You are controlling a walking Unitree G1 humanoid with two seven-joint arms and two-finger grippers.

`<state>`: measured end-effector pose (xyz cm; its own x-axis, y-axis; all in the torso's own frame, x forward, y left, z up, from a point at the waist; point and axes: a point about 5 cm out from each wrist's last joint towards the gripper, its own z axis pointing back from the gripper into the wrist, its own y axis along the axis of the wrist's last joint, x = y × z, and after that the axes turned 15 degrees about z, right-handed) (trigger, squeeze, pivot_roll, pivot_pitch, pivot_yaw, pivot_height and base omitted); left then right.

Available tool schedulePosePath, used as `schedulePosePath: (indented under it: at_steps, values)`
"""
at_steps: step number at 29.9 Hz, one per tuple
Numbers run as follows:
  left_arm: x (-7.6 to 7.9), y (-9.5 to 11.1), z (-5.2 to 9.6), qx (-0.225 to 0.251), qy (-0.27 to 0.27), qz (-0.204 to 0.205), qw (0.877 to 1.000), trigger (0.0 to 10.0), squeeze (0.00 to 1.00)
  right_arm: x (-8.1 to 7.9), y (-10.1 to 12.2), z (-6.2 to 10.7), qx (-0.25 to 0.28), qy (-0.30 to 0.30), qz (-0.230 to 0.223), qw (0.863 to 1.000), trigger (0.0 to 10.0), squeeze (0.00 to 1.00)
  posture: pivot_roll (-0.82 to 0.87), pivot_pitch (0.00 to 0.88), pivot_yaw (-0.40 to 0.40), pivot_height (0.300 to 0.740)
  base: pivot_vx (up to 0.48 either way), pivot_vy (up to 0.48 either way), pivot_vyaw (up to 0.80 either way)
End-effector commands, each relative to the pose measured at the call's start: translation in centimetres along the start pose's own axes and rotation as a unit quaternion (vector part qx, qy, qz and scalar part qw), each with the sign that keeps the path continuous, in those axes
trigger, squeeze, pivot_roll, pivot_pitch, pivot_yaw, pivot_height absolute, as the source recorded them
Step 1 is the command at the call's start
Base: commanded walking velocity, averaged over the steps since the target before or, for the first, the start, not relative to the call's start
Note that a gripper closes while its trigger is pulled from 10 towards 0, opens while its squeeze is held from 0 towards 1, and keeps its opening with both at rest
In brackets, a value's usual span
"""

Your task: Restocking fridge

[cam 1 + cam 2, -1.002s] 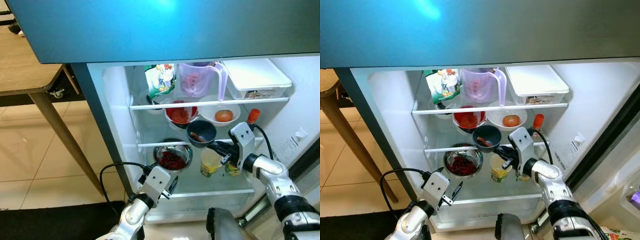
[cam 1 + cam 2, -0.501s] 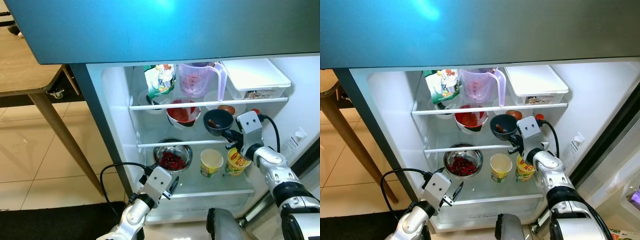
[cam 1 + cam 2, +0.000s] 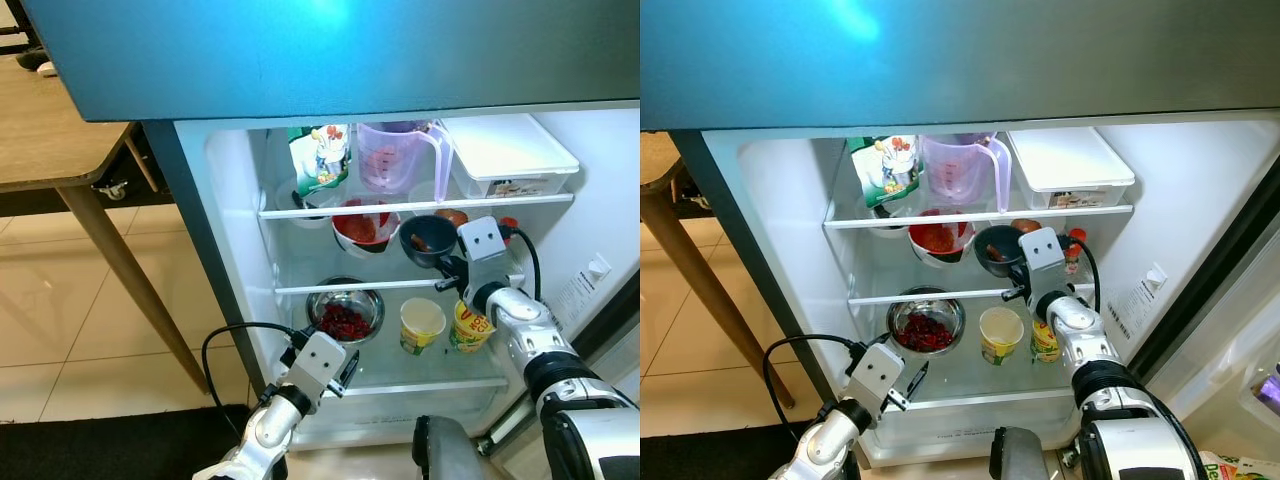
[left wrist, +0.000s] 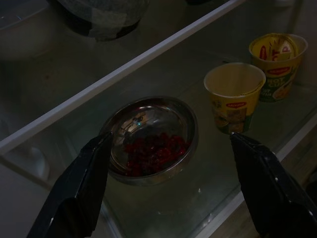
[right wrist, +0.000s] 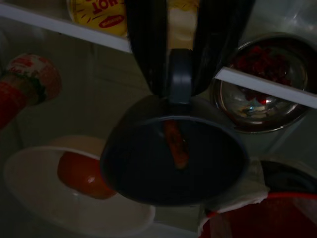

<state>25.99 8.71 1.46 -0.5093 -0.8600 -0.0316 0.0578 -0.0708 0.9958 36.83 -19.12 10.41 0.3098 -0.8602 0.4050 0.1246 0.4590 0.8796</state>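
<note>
Inside the open fridge (image 3: 600, 180), my right gripper (image 3: 447, 268) is shut on the handle of a dark blue mug (image 3: 426, 238) with a small orange piece in it. The mug (image 5: 173, 163) hangs at the height of the middle shelf (image 3: 330, 288), in front of a white bowl holding a tomato (image 5: 81, 174) and beside a red-filled bowl (image 3: 362, 226). My left gripper (image 4: 168, 148) stands open low before the bottom shelf, facing a steel bowl of red berries (image 4: 152, 141) and two yellow noodle cups (image 4: 234, 94).
The top shelf holds a green pouch (image 3: 320, 158), a clear measuring jug (image 3: 392, 157) and a white lidded box (image 3: 505, 155). A red-capped bottle (image 5: 22, 84) stands at the back right. A wooden table (image 3: 50, 140) stands left of the fridge. The freezer door (image 3: 330, 55) overhangs.
My right gripper carried the dark blue mug in from in front of the middle shelf and to the right, then back a little left, deeper over the middle shelf. The left arm stayed put.
</note>
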Motion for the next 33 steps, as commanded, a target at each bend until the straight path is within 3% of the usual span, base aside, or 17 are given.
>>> schedulePosePath:
  at_steps: [1, 5, 6, 7, 9, 13, 15, 17, 18, 28, 33]
  values:
    - [-0.3, -0.1, 0.2, -0.004, -0.006, -0.013, 1.000, 10.0, 0.00, 0.2, 0.0, 0.0, 0.004, -0.014, -0.007, 1.000, 10.0, 1.00, -0.07, 0.000, 0.005, 0.555, 0.000, 0.000, 0.00]
    - [-0.2, 0.0, 0.1, -0.002, -0.007, -0.014, 1.000, 10.0, 0.00, 0.8, 0.1, 0.2, 0.021, -0.017, -0.036, 0.999, 10.0, 1.00, -0.06, 0.000, 0.001, 0.555, 0.000, 0.000, 0.00]
    - [-0.2, 0.0, 0.1, -0.002, -0.007, -0.014, 1.000, 10.0, 0.00, 1.1, 0.4, 0.3, 0.040, -0.012, -0.048, 0.998, 10.0, 0.86, -0.06, 0.000, -0.001, 0.555, 0.000, 0.000, 0.00]
    - [-0.2, 0.0, 0.1, -0.002, -0.007, -0.014, 1.000, 10.0, 0.00, 1.1, 0.4, 0.3, 0.040, -0.012, -0.048, 0.998, 10.0, 0.86, -0.06, 0.000, -0.001, 0.555, 0.000, 0.000, 0.00]
    - [-0.2, -0.1, 0.1, -0.003, -0.007, -0.015, 1.000, 10.0, 0.00, 1.7, 0.9, 0.8, 0.082, 0.010, -0.060, 0.995, 10.0, 0.02, -0.06, 0.000, -0.002, 0.555, 0.000, 0.000, 0.00]
    - [-0.2, -0.1, 0.2, -0.004, -0.007, -0.016, 1.000, 10.0, 0.00, 1.8, 0.8, 1.1, 0.095, 0.032, -0.048, 0.994, 10.0, 0.00, -0.06, 0.000, -0.005, 0.555, 0.000, 0.000, 0.00]
    - [-0.2, -0.4, 0.4, -0.009, -0.006, -0.017, 1.000, 10.0, 0.00, 1.5, 0.5, 2.3, 0.131, 0.111, -0.036, 0.985, 10.0, 0.00, -0.06, 0.000, -0.005, 0.555, 0.000, 0.000, 0.00]
    - [-0.2, -0.5, 0.4, -0.012, -0.006, -0.017, 1.000, 10.0, 0.00, 1.4, 0.4, 2.5, 0.138, 0.129, -0.037, 0.981, 10.0, 0.00, -0.06, 0.000, -0.007, 0.555, 0.000, 0.000, 0.00]
    - [-0.2, -0.8, 0.6, -0.020, -0.006, -0.017, 1.000, 10.0, 0.00, 1.1, 0.2, 3.1, 0.150, 0.168, -0.036, 0.974, 10.0, 0.00, -0.06, 0.000, -0.007, 0.555, 0.000, 0.000, 0.00]
    - [-0.8, -2.0, 1.9, -0.041, 0.023, 0.004, 0.999, 10.0, 0.00, -0.3, -1.3, 5.6, 0.165, 0.299, -0.059, 0.938, 10.0, 0.00, -0.06, 0.000, -0.005, 0.555, 0.000, 0.000, 0.00]
    - [-0.2, -3.5, 3.1, -0.074, 0.014, 0.018, 0.997, 10.0, 0.00, -1.7, -3.9, 6.4, 0.103, 0.324, -0.059, 0.939, 10.0, 0.00, -0.06, 0.000, -0.002, 0.555, 0.000, 0.000, 0.00]
